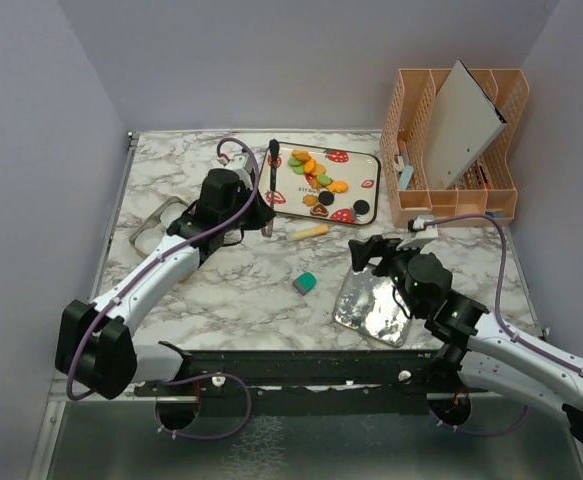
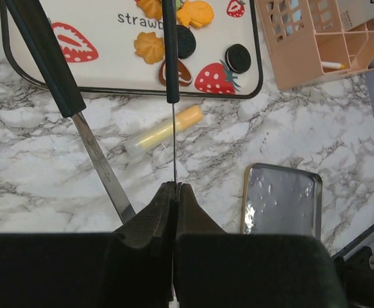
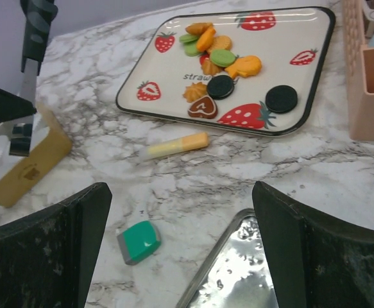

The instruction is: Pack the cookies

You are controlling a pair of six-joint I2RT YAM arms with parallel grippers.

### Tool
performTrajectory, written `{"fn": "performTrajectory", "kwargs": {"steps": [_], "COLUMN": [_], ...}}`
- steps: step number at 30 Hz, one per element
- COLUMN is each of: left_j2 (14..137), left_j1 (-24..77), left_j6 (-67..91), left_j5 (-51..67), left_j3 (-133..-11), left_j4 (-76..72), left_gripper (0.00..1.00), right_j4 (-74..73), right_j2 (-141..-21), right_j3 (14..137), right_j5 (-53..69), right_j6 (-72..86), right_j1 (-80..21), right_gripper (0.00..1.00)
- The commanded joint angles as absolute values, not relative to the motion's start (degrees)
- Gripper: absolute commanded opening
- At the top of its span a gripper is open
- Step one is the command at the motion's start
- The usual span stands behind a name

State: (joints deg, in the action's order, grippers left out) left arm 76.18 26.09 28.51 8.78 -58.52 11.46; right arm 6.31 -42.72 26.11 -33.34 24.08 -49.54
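Left gripper [image 2: 175, 192] was clamped shut on thin flat metal tongs [image 2: 171, 64] with black handles. Right gripper [image 3: 180, 192] stood wide open and empty, by the shiny rectangular tin [image 3: 238, 269]. Cookies [image 3: 220, 61], round, flower and heart shaped, lay clustered on the glossy strawberry-print tray [image 3: 302, 38].

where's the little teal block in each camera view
Top external: teal block near the picture's centre, just below the yellow stick.
Left wrist: not in it.
Right wrist: lower left, below the stick.
Shared landmark: the yellow stick beside the strawberry tray, in all three.
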Motion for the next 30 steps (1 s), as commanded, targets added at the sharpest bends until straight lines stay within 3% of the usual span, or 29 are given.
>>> {"fn": "performTrajectory", "kwargs": {"steps": [1, 16, 30], "left_j2": [69.6, 61.4, 63.8], "left_j1": [27.8, 39.7, 51.6], "left_j6": [29.0, 28.6, 23.7], "left_j5": [12.1, 14.3, 9.9], "left_j3": [-53.8, -43.0, -43.6], "left_j4": [6.8, 1.6, -0.8], "left_gripper": [0.00, 0.00, 0.00], "right_j4": [5.1, 16.2, 25.4], "right_j2": [-41.9, -48.2, -53.6], "right_j3": [28.4, 30.0, 28.4], "right_j5": [-25.3, -18.1, -22.7], "right_j6": [28.3, 41.5, 48.2], "right_j1": [-49.6, -49.6, -49.7], "right_gripper": [1.00, 0.99, 0.87]}}
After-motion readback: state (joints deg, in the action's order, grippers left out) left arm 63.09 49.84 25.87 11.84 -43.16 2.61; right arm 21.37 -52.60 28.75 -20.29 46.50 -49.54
